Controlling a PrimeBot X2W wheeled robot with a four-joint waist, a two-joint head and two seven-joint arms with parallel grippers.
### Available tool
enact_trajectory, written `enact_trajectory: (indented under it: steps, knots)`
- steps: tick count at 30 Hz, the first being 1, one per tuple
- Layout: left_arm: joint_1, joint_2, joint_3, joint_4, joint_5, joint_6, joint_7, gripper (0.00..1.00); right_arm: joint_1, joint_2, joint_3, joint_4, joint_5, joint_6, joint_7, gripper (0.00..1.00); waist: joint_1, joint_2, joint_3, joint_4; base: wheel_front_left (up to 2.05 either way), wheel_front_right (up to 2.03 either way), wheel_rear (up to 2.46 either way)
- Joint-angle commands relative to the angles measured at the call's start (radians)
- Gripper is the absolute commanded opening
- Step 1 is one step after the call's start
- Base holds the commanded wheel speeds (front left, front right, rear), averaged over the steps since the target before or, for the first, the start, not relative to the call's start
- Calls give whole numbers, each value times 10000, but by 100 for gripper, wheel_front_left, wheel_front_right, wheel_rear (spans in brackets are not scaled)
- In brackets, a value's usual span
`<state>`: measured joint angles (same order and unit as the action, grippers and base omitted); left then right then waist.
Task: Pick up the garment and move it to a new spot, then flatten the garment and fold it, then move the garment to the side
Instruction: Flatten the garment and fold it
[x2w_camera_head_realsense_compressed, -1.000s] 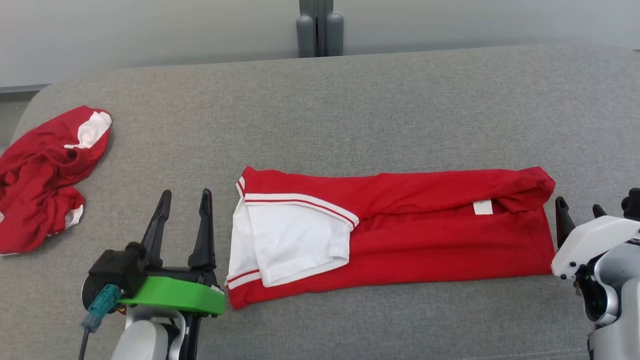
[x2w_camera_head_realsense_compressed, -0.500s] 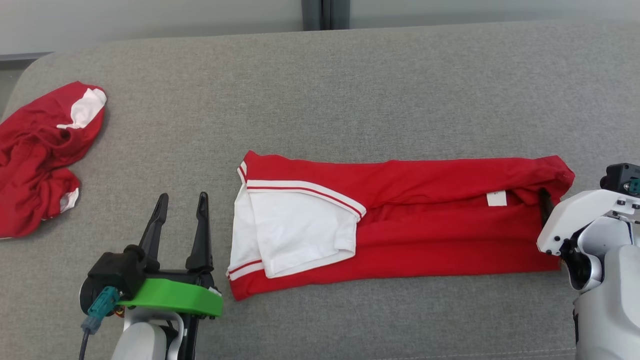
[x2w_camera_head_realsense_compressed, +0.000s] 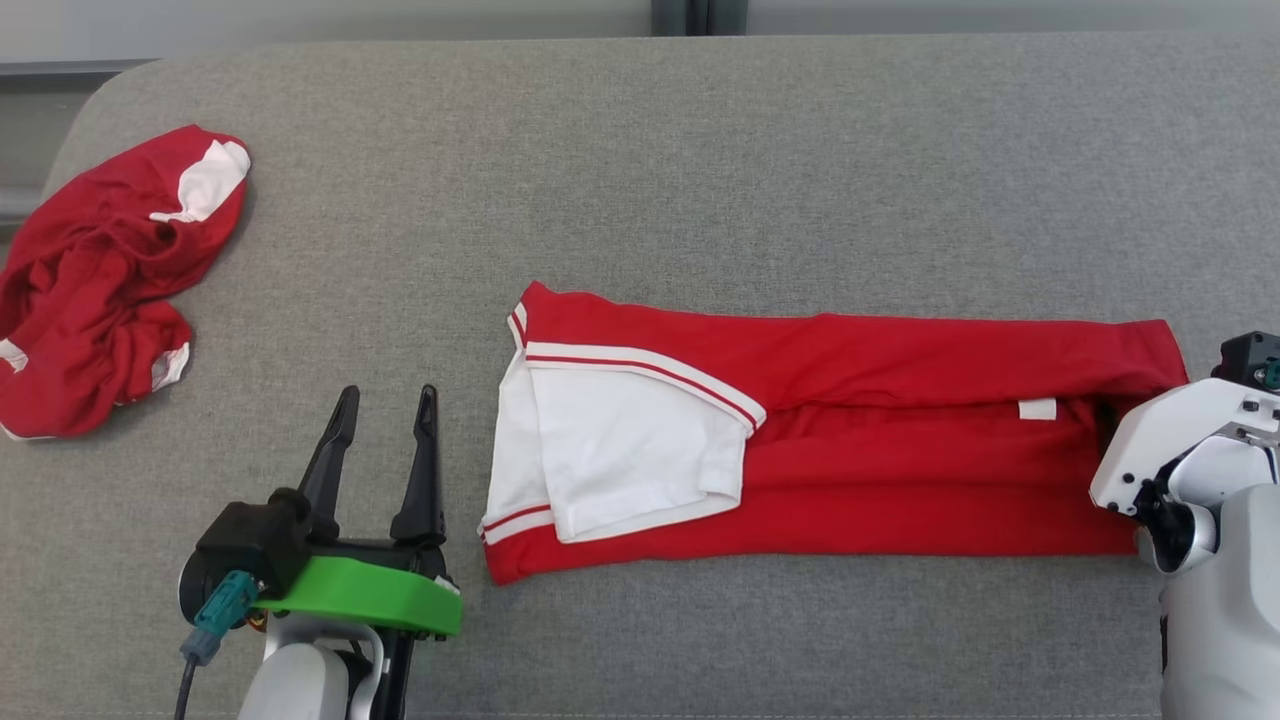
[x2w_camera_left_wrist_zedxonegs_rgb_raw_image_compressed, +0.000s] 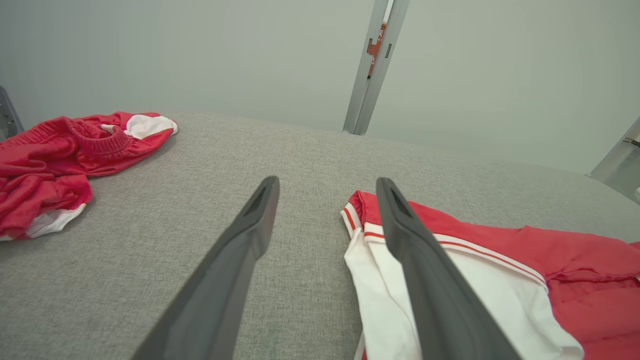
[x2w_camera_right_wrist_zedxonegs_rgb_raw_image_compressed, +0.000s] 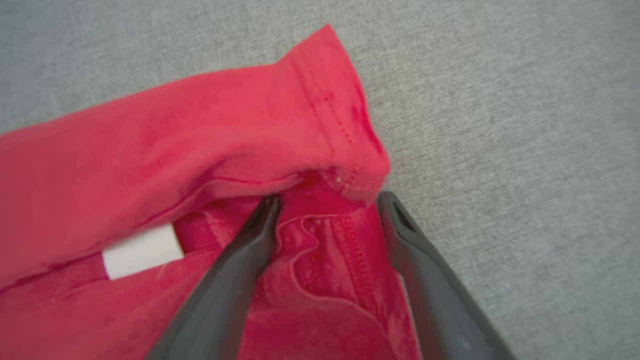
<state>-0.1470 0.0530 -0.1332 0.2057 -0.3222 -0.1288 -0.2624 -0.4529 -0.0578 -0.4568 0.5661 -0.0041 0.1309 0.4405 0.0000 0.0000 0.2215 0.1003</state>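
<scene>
Right claw moved in onto the folded red garment, right wrist view showing fingers spread wide astride its rumpled hem, gripping nothing, left claw wide open, empty, beside the other end

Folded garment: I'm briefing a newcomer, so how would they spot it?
On the grey surface, look to the middle. The folded garment is a flat, long red strip, white at its left end; the other red garment is a crumpled heap far left.

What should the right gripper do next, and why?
Probably close the right gripper: its jaws stand open astride the rumpled hem at the right end of the folded red garment, so closing should pinch it. The left gripper sits open beside the other end.
</scene>
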Motion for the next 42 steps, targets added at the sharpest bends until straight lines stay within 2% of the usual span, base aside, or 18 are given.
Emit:
enact_trajectory:
  steps: [1, 2, 3, 4, 5, 6, 15, 24, 30, 35, 42]
  knots:
    - [-99, 8, -7, -27, -50, -22, -29, 100, 68, 36, 50, 290, -93, -3, 330, 100, 0, 0, 32, 11, 0, 0, 0]
    - [-95, 15, -5, -47, -42, -22, -29, 100, 55, 44, 110, 356, -90, -3, 484, 100, 0, 0, 49, 11, 0, 0, 0]
    - [-97, 27, -2, -51, -41, -23, -29, 100, 45, 46, 145, 416, -56, -3, 628, 94, 0, 0, 62, 6, 0, 0, 0]
    - [-111, 41, 7, -59, -46, -23, -29, 100, 44, 65, 210, 471, 0, -2, 781, 45, 0, 0, 73, 0, 0, 0, 0]
    - [-118, 53, 14, -65, -55, -23, -29, 100, 60, 77, 247, 482, 38, -2, 856, 31, 0, 0, 82, -7, 0, 0, 0]
    - [-127, 63, 18, -67, -79, -23, -29, 100, 63, 79, 288, 456, 87, -2, 911, 0, 0, 0, 92, -15, 0, 0, 0]
    - [-113, 141, -42, -17, -77, -24, -29, 100, 212, -349, -3, -156, -98, -23, 849, 0, 0, 0, 73, -102, 0, 0, 0]
    - [71, 156, 41, -24, -62, -23, -29, 100, 459, -1191, -967, -1878, -387, -11, 1172, 0, 0, 0, -116, -276, 0, 0, 0]
    - [83, 130, -41, -156, -101, -23, -29, 100, 741, -1317, -1504, -3313, -218, -9, 1766, 0, 0, 0, -241, -375, 0, 0, 0]
    - [244, 103, 21, -155, -105, -24, -29, 100, 1187, -992, -637, -4459, -16, -3, 2372, 0, 0, 0, -404, -476, 0, 0, 0]
    - [312, 74, 34, -88, -81, -24, -29, 100, 1656, -450, 2094, -5411, 711, -3, 2965, 0, 0, 0, -605, -577, 0, 0, 0]
